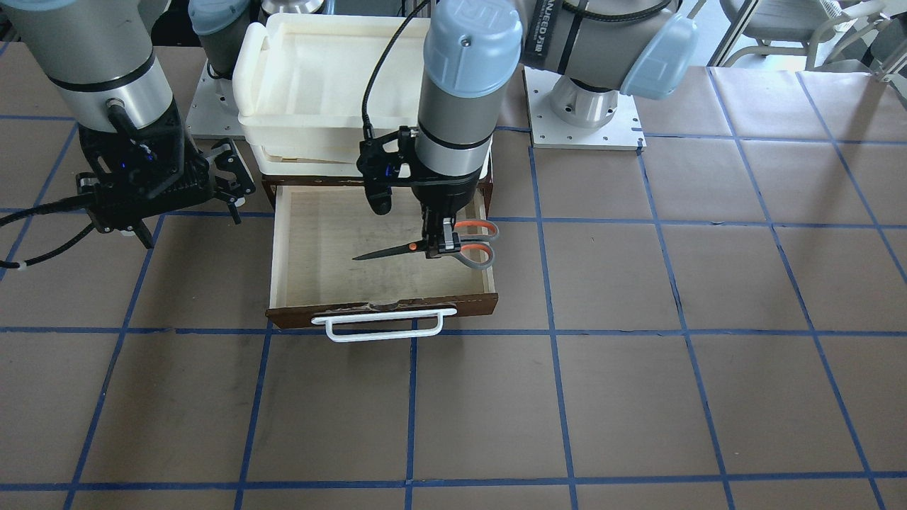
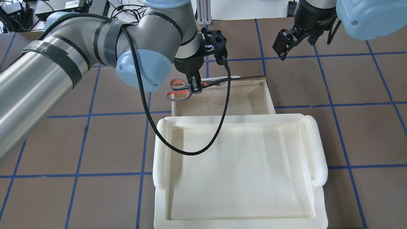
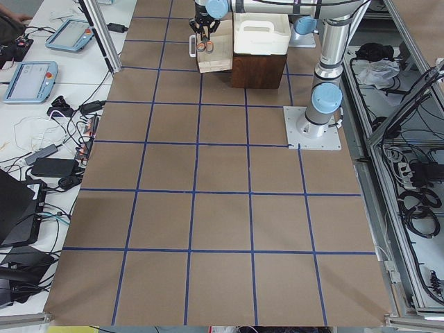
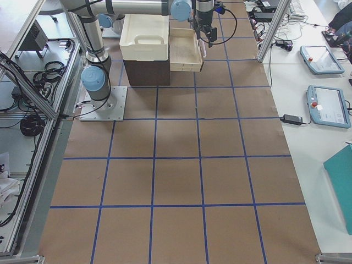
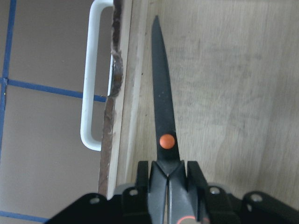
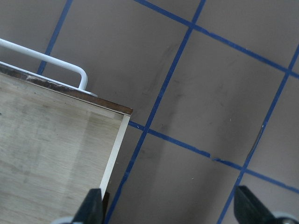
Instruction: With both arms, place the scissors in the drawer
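Note:
My left gripper (image 1: 442,244) is shut on the scissors (image 1: 414,248) just behind the orange pivot dot. It holds them level a little above the open drawer (image 1: 319,241). The dark blades point over the pale plywood floor. The grey and orange handle loops stick out over the drawer's side wall. In the left wrist view the scissors (image 5: 163,112) run beside the brown front and the white bar handle (image 5: 88,93). In the overhead view the scissors (image 2: 179,90) hang from my left gripper (image 2: 196,86). My right gripper (image 1: 190,212) is open and empty, off to the drawer's other side, above the table.
A cream-white plastic tray (image 1: 319,78) sits on top of the cabinet behind the open drawer and fills the near part of the overhead view (image 2: 241,119). The right wrist view shows the drawer's corner (image 6: 117,112) and brown table with blue tape lines.

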